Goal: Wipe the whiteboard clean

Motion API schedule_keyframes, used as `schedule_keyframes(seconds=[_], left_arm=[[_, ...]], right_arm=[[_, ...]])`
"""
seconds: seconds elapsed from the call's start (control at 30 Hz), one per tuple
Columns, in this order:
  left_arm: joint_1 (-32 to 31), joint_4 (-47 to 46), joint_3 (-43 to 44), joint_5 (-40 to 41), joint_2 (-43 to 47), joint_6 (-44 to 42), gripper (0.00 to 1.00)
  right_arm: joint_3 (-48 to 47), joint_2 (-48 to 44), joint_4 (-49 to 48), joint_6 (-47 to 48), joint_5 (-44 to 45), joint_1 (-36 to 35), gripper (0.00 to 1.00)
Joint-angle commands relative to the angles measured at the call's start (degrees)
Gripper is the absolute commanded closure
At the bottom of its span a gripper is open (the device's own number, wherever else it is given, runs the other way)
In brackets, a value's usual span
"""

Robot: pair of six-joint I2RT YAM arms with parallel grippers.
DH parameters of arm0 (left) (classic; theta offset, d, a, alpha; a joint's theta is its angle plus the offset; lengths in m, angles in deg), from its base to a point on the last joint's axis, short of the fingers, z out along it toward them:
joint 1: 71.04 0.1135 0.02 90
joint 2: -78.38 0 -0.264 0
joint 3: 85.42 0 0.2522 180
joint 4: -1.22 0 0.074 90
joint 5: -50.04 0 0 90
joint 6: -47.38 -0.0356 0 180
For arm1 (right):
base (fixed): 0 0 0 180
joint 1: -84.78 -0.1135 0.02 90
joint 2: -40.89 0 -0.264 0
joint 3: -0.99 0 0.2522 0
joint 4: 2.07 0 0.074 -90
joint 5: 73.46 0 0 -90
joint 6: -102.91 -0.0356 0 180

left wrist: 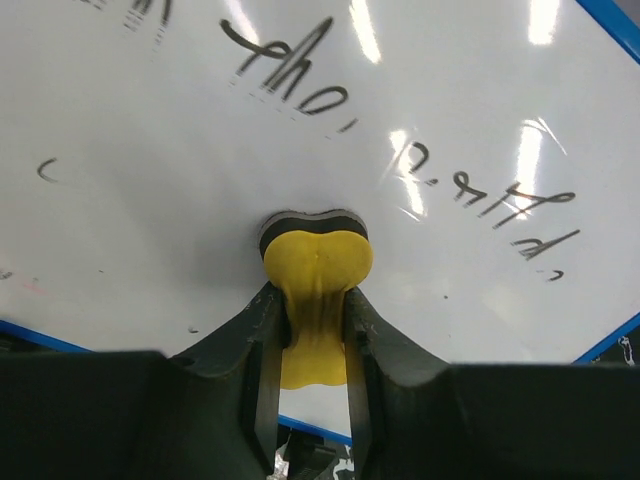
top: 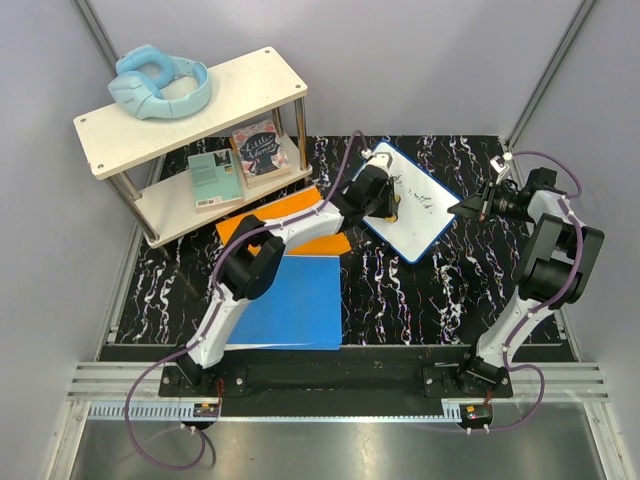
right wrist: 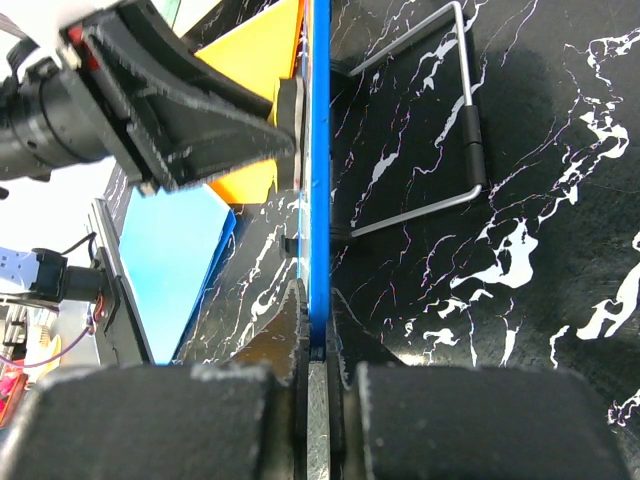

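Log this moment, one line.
left gripper: shut on yellow eraser, against whiteboard | right gripper: shut on whiteboard rim | writing: present

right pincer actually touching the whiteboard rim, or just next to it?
Touching. In the right wrist view the blue rim of the whiteboard runs down between the fingers of the right pincer, shut on it with no gap.

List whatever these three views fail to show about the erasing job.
- Top view: the writing on the whiteboard is too small to read.
- Left wrist: the eraser keeps its wiping face against the board, unseen, and the frame edges cut off the board's corners.
- Right wrist: the board is edge-on, so its face is hidden.
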Motion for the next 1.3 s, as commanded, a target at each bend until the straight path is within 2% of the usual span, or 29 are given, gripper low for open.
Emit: schedule_keyframes(seconds=[0.0,0.3,0.57,0.87,1.07,1.27], left_arm=[[5.0,-2.1,2.0,2.5,-1.1,2.0,1.0],[11.8,-1.7,3.3,1.7,-2.5,8.3,1.0],[11.0,-1.0,10.0,-0.5,-5.9,6.6,1.0],[5.6,-1.1,20.8,-2.3,-8.1,-6.5,1.0],[4.7,2.1,26.2,-13.2,-11.7,-15.2,1.0],[0.1,4.9,20.3,-17.8,-9.4,-22.0,1.0]], right_arm=[[-0.3,0.0,2.7,5.4,1.2,-1.6,1.0],[-0.4,0.3,3.1,5.6,0.8,-1.6,1.0],[-0.5,0.3,3.7,6.1,0.6,-1.6,1.0],[-2.0,0.8,6.8,8.8,1.6,-1.6,1.0],[-4.6,1.3,10.9,10.8,2.7,-1.6,1.0],[-6.0,1.5,12.3,11.2,3.0,-1.6,1.0]])
